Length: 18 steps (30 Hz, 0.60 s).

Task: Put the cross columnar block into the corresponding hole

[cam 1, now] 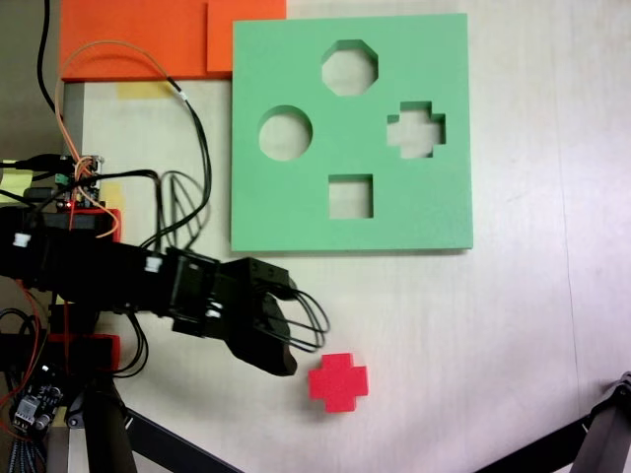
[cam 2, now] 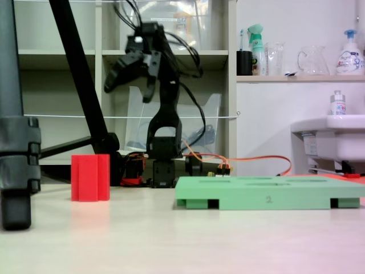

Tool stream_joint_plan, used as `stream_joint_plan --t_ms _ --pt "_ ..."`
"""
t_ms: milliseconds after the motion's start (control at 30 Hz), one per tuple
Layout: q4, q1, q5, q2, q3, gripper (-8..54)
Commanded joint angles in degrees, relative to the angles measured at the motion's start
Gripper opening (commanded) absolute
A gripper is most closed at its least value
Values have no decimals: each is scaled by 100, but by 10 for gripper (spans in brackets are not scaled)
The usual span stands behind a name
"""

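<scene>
Risk is judged greatest at the pickup, which is not yet made: the gripper (cam 2: 132, 80) is held high above the table with its jaws parted and nothing between them, and in a fixed view from above (cam 1: 301, 357) it sits just left of the cross columnar block (cam 1: 337, 381) rather than over it. If it is lowered off-centre, the light block could be pushed along the smooth top or tipped off its end. A second risk is judged at insertion: unless the block's arms are lined up with those of the corresponding hole (cam 1: 416, 129), it could catch on the rim of the green foam board (cam 1: 296, 212).

The table (cam 1: 473, 345) is pale and bare, and the board lies flat on it, well apart from the block, which stands upright (cam 2: 90, 177). Shelving (cam 2: 68, 54) with bottles is seen behind the arm, a white sink (cam 2: 331, 137) at the right, tripod legs (cam 2: 17, 142) in the foreground, and orange foam sheets (cam 1: 138, 39) beside the board's top corner.
</scene>
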Motion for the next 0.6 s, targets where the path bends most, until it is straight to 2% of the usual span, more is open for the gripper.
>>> stream_joint_plan --t_ms 0,67,433,567 --pt "360 202 -53 -35 9 485" --pt "158 360 -44 -185 0 522" --pt "-905 800 -299 -1819 18 522" --pt "-1318 729 -290 -2127 105 522"
